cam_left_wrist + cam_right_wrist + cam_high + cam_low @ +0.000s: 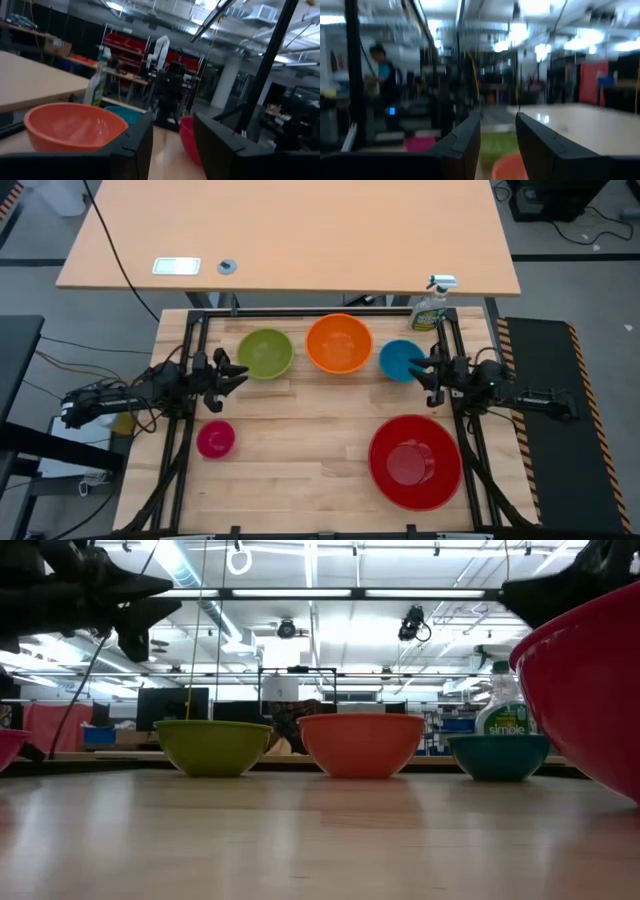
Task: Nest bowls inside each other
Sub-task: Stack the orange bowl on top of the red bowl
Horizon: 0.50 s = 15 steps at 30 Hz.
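Five bowls rest upright on their bases on the wooden table, apart from one another. Lime green (265, 353), orange (339, 343) and blue (401, 360) stand in a row at the far side. The magenta bowl (215, 439) is near left and the large red bowl (415, 461) near right. My left gripper (236, 375) hovers open at the left edge, beside the green bowl. My right gripper (428, 375) hovers open at the right edge, next to the blue bowl. Nothing shows between the fingers of either gripper (172, 120) (497, 117).
A green spray bottle (432, 305) stands at the table's far right corner, behind the blue bowl. A black frame (300, 312) runs around the table. Bare wood (300, 440) lies between the magenta and red bowls. A lighter desk (300, 230) stands beyond the far edge.
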Available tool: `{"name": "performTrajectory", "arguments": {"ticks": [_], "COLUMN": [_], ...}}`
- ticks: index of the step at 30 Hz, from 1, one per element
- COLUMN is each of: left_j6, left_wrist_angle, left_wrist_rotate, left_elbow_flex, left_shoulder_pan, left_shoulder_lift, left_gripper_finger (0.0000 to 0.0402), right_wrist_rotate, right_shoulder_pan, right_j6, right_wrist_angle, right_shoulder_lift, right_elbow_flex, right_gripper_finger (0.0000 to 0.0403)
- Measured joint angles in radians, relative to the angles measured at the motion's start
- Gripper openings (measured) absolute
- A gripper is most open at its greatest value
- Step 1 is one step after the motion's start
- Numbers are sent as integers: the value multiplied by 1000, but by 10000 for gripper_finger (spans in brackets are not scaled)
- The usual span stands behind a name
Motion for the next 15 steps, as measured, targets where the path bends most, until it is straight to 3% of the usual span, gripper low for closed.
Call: {"name": "performTrajectory", "arguments": {"ticks": [4,11,15], "left_j6": [-38,-39,-39], "left_wrist_angle": [4,27,56], "left_wrist_rotate": [0,-35,-50], "left_elbow_flex": [0,0,0], "left_shoulder_pan": [0,0,0], "left_shoulder_lift": [0,0,0], "left_gripper_finger": [142,142,142], "right_wrist_rotate": [44,342,315], "right_shoulder_pan": [-1,-36,-65], "right_j6": [-58,24,46], "right_wrist_angle": [121,128,130], "right_shoulder_lift": [0,45,113], "right_elbow_flex": [0,1,38], "right_gripper_finger": [133,133,133]}}
